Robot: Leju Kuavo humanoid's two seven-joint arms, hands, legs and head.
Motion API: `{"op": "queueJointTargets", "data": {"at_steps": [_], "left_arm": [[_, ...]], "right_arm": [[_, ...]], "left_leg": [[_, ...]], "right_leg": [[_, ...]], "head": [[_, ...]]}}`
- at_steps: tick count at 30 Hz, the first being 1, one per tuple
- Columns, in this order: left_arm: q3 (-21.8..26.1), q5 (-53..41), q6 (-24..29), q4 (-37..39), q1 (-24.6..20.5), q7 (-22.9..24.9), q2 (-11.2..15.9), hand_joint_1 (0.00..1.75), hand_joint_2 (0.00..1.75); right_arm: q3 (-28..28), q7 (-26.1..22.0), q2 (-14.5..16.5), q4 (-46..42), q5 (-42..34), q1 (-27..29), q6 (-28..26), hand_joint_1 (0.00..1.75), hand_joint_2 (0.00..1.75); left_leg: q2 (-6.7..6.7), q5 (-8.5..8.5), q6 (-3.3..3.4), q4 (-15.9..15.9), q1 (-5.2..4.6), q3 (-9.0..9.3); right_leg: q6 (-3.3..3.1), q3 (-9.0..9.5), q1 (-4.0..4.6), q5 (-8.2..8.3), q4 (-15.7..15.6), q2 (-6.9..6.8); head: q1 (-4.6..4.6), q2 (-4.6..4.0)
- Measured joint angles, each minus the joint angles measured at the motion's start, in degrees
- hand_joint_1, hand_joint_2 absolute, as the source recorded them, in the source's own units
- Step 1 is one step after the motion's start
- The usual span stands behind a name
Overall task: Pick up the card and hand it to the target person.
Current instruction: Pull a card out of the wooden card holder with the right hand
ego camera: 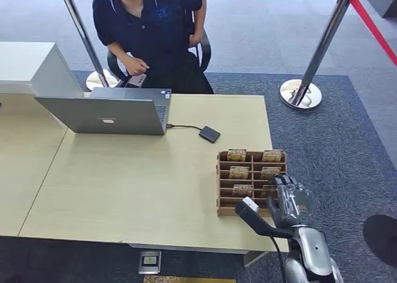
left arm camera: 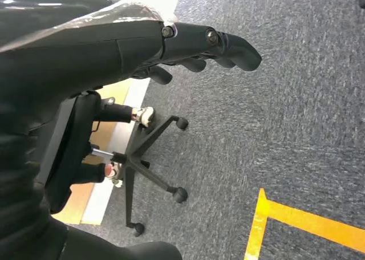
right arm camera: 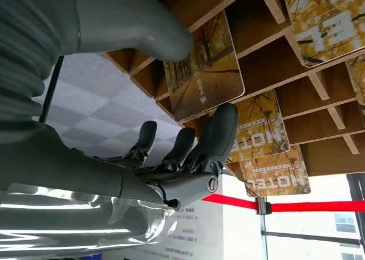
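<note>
Light wooden table (ego camera: 140, 190), pale desk (ego camera: 18, 146) adjoining on the left. On the table: open grey laptop (ego camera: 110, 112) near the far edge, thin black cable (ego camera: 182, 127) running from it to a small dark device (ego camera: 209, 134). Near the right edge, a wooden slotted card rack (ego camera: 250, 180), standing upright, yellow-printed cards (ego camera: 239, 171) in several compartments. Grey carpet (ego camera: 355, 140) beneath.

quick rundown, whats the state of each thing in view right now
laptop: open, facing the seated person
card rack: upright on the table, cards in several slots
card: in its slot, between thumb and fingers, not lifted out
right hand: at the rack, fingers apart around the card
left hand: empty, hanging over the carpet
black device: flat, cabled to the laptop
</note>
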Motion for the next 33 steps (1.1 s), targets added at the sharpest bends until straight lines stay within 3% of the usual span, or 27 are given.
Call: {"op": "queueJointTargets", "data": {"at_steps": [6,24,30,33], "left_arm": [[0.0,0.0,0.0,0.0,0.0,0.0,0.0,0.0,1.75],[0.0,-1.0,0.3,0.0,0.0,-0.6,-0.2,0.0,1.75],[0.0,-1.1,0.3,0.0,0.0,-0.9,-0.2,0.0,1.75],[0.0,-1.1,0.3,0.0,0.0,-1.0,-0.2,0.0,1.75]], "right_arm": [[0.4,0.0,0.8,0.5,-0.1,0.0,0.0,0.87,1.75],[0.4,1.3,1.2,0.7,-0.7,0.4,-1.1,0.96,1.75],[0.4,1.3,1.2,0.3,-0.7,0.8,-1.3,1.31,1.75],[0.4,1.3,1.2,0.2,-0.7,0.8,-1.3,1.64,1.75]], "left_leg": [[0.0,0.0,0.0,0.0,0.0,0.02],[0.0,0.0,0.0,0.0,0.0,0.02],[0.0,0.0,0.0,0.0,0.0,0.02],[0.0,0.0,0.0,0.0,0.0,0.02]], "right_leg": [[0.0,0.02,0.0,0.0,0.0,0.0],[0.0,0.01,0.0,0.0,0.0,0.0],[0.0,0.01,0.0,0.0,0.0,0.0],[0.0,0.01,0.0,0.0,0.0,0.0]], "head": [[0.0,0.0],[0.0,0.0],[0.01,0.0],[0.0,0.0]]}}
